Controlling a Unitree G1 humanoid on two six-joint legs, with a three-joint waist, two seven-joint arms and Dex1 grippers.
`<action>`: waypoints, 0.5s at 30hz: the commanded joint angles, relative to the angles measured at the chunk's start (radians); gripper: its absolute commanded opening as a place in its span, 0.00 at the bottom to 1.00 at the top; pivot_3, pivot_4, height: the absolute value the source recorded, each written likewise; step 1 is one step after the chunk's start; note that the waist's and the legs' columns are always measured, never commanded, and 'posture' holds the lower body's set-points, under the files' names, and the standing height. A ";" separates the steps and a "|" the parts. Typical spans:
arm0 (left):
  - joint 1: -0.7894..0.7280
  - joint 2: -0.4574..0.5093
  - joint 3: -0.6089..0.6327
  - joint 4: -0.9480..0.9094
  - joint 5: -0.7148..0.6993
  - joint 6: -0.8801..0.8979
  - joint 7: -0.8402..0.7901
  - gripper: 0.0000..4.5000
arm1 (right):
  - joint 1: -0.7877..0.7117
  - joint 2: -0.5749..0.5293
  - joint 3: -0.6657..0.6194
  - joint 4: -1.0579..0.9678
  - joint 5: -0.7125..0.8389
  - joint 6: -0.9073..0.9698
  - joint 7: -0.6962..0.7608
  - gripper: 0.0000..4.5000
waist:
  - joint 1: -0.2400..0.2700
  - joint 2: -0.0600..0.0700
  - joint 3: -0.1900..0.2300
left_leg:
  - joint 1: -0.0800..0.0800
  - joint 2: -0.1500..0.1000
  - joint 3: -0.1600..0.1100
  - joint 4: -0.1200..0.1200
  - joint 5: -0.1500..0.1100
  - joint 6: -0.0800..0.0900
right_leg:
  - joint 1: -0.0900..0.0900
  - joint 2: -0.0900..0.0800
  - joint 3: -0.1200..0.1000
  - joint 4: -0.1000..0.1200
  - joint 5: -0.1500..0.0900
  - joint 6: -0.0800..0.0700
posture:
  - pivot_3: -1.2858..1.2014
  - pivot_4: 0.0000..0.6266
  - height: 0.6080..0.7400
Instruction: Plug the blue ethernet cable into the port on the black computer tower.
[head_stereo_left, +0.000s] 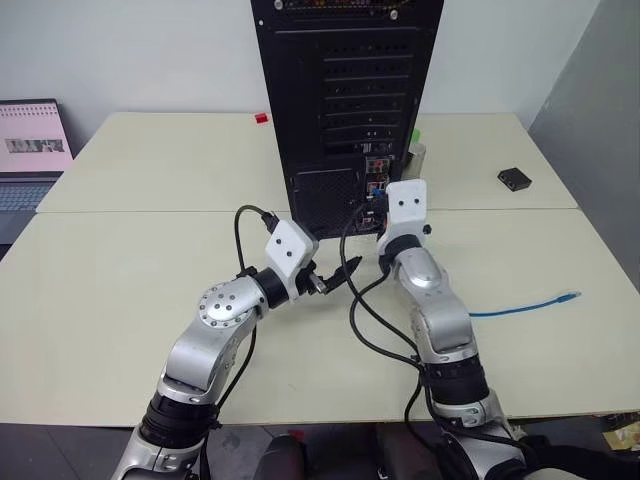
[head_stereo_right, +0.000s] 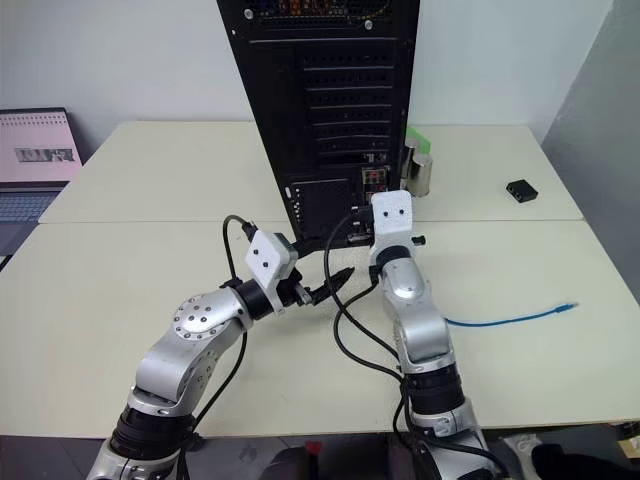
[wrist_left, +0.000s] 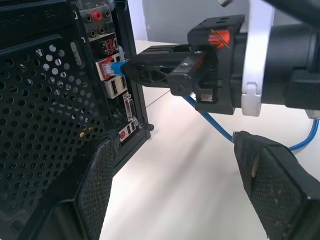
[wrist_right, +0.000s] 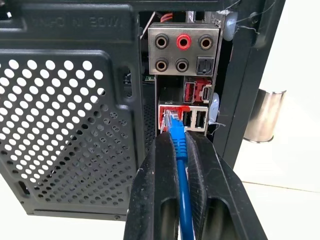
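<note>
Blue, thin and bright, the ethernet cable (wrist_right: 180, 165) is running between the two black fingers of the right gripper (wrist_right: 177, 145), which are pressing together on it just behind the plug. In the right wrist view the clear-blue plug is sitting at the mouth of a red-framed port on the connector strip of the black computer tower (head_stereo_left: 345, 100); whether it is fully pushed in, I cannot tell. Above this port the round audio sockets are showing, one of them red, and beside it are two small rectangular sockets.

The tower is standing upright on the cream table (head_stereo_left: 130, 270), near the middle, with its back side facing the robot. A perforated vent grille is filling the lower left part of this back side, and the slot covers are lying one above another higher up.

The rest of the cable is trailing away from the right arm over the table to the robot's right, and its free plug is lying on the surface near the right edge (head_stereo_left: 572, 296).

The left gripper (head_stereo_left: 335, 277) is hovering just beside the right one, in front of the tower's lower part, with its fingers standing wide apart and holding nothing.

A small black box (head_stereo_left: 514, 179) is resting far on the right side of the table, well apart from the tower. A laptop (head_stereo_left: 30, 150) is standing open beyond the left edge.
</note>
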 joint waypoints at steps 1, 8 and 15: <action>-0.010 0.012 0.046 -0.018 0.003 -0.003 0.013 0.85 | -0.049 0.048 0.006 -0.052 0.028 0.023 -0.010 0.00 | 0.000 0.000 0.000 | 0.000 0.000 0.000 0.000 0.000 0.000 | 0.000 0.000 0.000 0.000 0.000 0.000 | 0.52 0.24 1.00; -0.044 0.028 0.103 0.007 0.001 0.030 0.042 0.85 | -0.074 0.073 0.045 -0.047 0.048 0.035 -0.021 0.00 | 0.000 0.000 0.000 | 0.000 0.000 0.000 0.000 0.000 0.000 | 0.000 0.000 0.000 0.000 0.000 0.000 | 0.52 0.24 1.00; -0.069 0.094 0.126 -0.012 -0.068 0.102 -0.048 0.85 | -0.119 0.083 0.054 0.007 0.058 0.016 -0.029 0.00 | -0.010 0.000 0.000 | 0.000 0.000 0.000 -0.001 0.000 0.000 | -0.001 0.000 0.000 0.000 0.000 0.000 | 0.52 0.24 1.00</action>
